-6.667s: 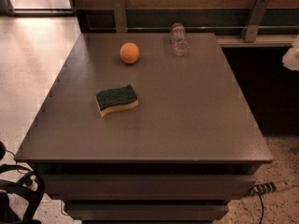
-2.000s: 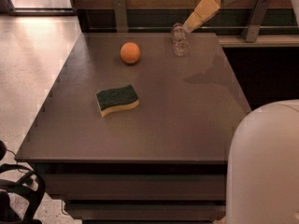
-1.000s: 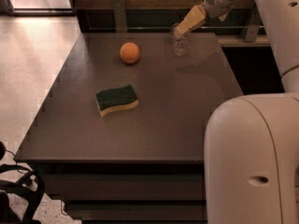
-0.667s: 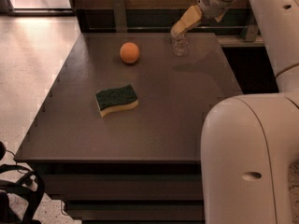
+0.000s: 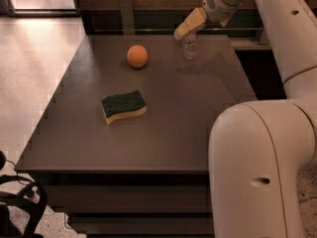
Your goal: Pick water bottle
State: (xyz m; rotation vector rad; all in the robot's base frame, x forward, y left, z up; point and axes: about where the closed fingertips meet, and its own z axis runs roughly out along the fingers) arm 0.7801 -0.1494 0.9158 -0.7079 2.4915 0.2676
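The water bottle [image 5: 190,47] is a small clear ribbed plastic bottle standing upright near the far edge of the dark table [image 5: 163,133]. My gripper [image 5: 181,31], with tan fingers, hangs at the bottle's top, reaching in from the upper right and covering the bottle's cap. The white arm sweeps up the right side of the view and hides the table's right front corner.
An orange ball [image 5: 137,56] sits left of the bottle. A green and yellow sponge [image 5: 124,106] lies near the middle of the table. A ledge with upright brackets [image 5: 126,15] runs behind the far edge. Light floor lies to the left.
My arm has swung in from the right and the gripper has come down and left onto the top of the bottle. The bottle, ball and sponge have not moved.
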